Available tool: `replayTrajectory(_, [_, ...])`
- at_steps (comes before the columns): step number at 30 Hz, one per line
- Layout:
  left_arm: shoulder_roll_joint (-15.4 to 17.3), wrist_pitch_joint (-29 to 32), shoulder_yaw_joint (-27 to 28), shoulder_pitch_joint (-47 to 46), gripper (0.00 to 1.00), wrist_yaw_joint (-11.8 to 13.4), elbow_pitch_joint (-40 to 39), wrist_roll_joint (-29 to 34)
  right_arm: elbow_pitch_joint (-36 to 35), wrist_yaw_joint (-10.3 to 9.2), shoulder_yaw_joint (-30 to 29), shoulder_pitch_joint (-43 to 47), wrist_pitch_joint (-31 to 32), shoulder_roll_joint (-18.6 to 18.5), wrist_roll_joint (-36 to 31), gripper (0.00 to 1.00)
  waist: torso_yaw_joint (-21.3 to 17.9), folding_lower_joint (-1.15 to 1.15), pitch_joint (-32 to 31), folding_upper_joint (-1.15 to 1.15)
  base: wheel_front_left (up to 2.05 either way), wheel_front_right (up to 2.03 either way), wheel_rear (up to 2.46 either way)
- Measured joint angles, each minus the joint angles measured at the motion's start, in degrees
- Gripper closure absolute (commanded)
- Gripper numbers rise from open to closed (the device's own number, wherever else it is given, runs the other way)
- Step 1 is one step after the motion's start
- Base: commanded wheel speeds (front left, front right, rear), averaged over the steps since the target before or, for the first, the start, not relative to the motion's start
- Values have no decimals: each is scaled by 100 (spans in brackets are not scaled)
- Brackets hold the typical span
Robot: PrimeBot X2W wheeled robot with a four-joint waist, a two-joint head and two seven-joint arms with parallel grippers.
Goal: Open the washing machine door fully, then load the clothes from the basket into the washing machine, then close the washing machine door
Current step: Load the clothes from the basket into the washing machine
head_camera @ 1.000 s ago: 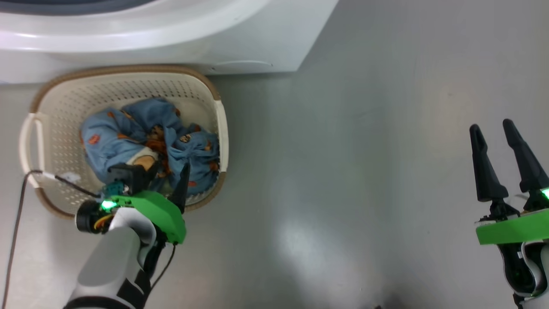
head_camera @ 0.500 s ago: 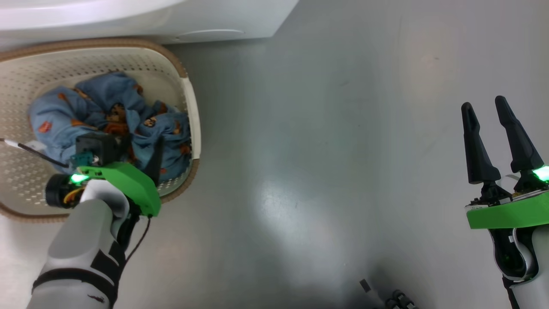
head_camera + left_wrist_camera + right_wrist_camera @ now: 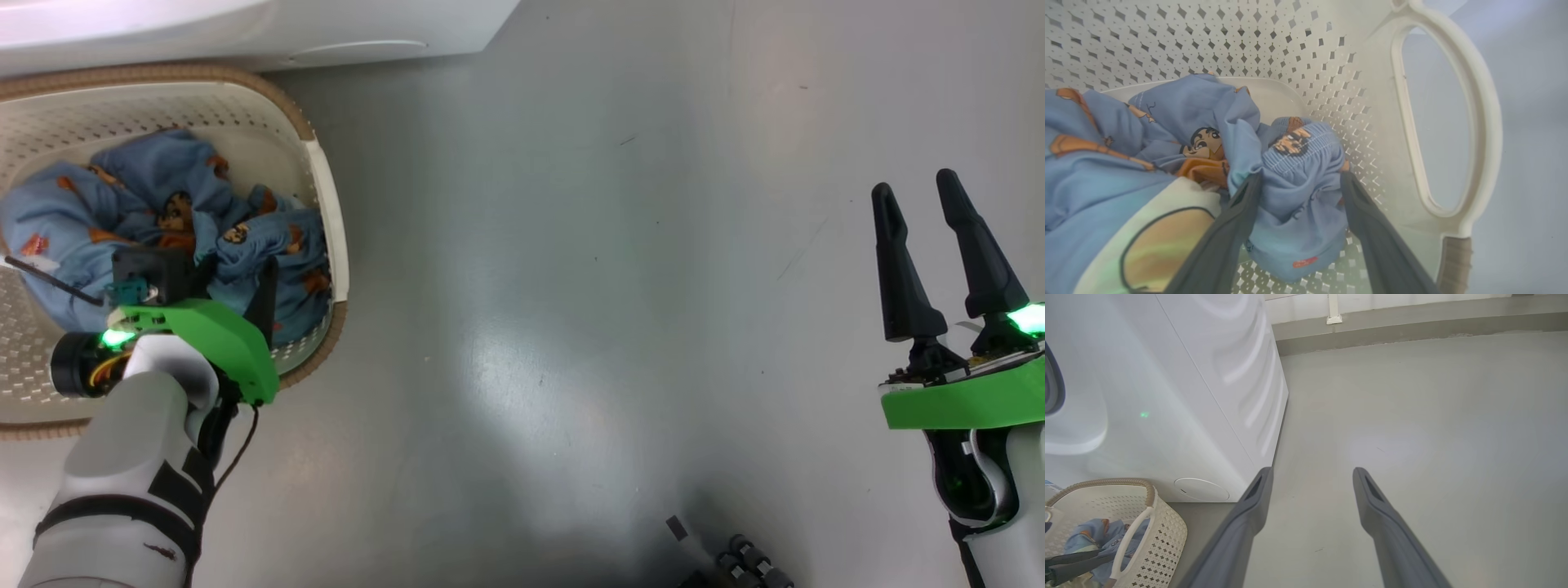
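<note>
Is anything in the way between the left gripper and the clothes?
Nothing visible. The open left gripper is down in the basket, its fingers either side of a bunched fold of the clothes.

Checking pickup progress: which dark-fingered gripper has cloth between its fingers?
The left gripper, open around a fold of light blue bear-print clothes inside the cream perforated basket; the right gripper is open over grey floor.
</note>
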Motion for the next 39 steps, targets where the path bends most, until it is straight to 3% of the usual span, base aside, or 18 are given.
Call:
replayTrajectory(3, [-1,0,-80,-17,0,0,71,-49,-8,0,48,0,0,2,-1,0,-7,0,-13,0,0,0,0])
replayTrajectory(4, [-3,0,-116,-18,9,0,102,-57,-8,0,62,0,0,2,-1,0,-7,0,-25,0,0,0,0])
replayTrajectory(5, [-3,0,-116,-18,57,0,102,-57,-8,0,62,0,0,2,-1,0,-7,0,-25,0,0,0,0])
replayTrajectory(6, [-3,0,-145,-18,86,0,125,-89,-8,0,68,0,0,1,-1,0,-5,-1,-36,0,0,0,0])
replayTrajectory(7, [-4,0,-169,-18,100,0,141,-115,-7,0,75,0,0,0,-1,0,-2,-1,-48,0,0,0,0])
replayTrajectory(20, [-78,-1,-145,82,100,0,-85,-412,10,0,90,10,0,-33,-4,0,129,-1,-477,0,0,0,0])
replayTrajectory(39, [-98,0,910,1525,100,0,-2011,-3,233,0,-88,746,0,-167,-31,0,550,-1,-1810,0,0,0,0])
